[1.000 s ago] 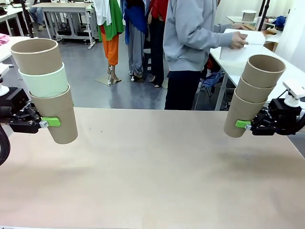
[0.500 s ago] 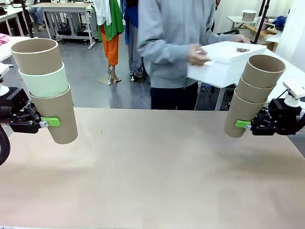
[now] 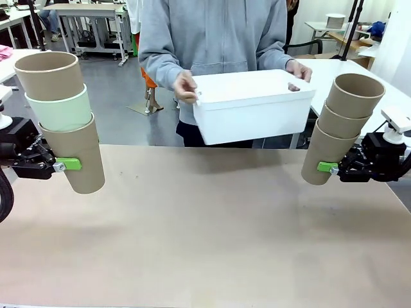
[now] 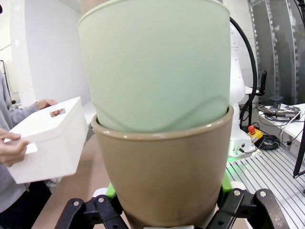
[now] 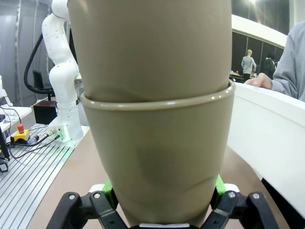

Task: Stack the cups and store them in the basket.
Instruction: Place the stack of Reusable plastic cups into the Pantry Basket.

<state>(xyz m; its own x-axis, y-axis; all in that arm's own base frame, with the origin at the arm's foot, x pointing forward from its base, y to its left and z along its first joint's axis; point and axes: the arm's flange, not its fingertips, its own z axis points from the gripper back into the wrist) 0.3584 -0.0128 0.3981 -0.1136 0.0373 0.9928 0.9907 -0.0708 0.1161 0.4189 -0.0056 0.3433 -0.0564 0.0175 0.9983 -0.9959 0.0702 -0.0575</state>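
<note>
My left gripper [image 3: 64, 165] is shut on a stack of three cups [image 3: 72, 154]: brown at the bottom, mint green [image 3: 59, 110] in the middle, brown on top. In the left wrist view the brown cup [image 4: 164, 171] sits between the green pads with the mint cup [image 4: 152, 67] nested in it. My right gripper [image 3: 329, 168] is shut on a tilted stack of three brown cups [image 3: 340, 128], seen close in the right wrist view as the brown stack [image 5: 157, 157]. A person holds the white basket [image 3: 250, 106] in both hands above the table's far edge, between the two stacks.
The tan table [image 3: 205, 237] lies bare under both stacks. The person in a grey top [image 3: 212, 32] stands at the far side. Other tables and a white side table [image 3: 359, 77] stand behind.
The person has turned from the side table and carried the white basket leftward to the middle of the table's far edge. Both arms and their cup stacks have stayed still.
</note>
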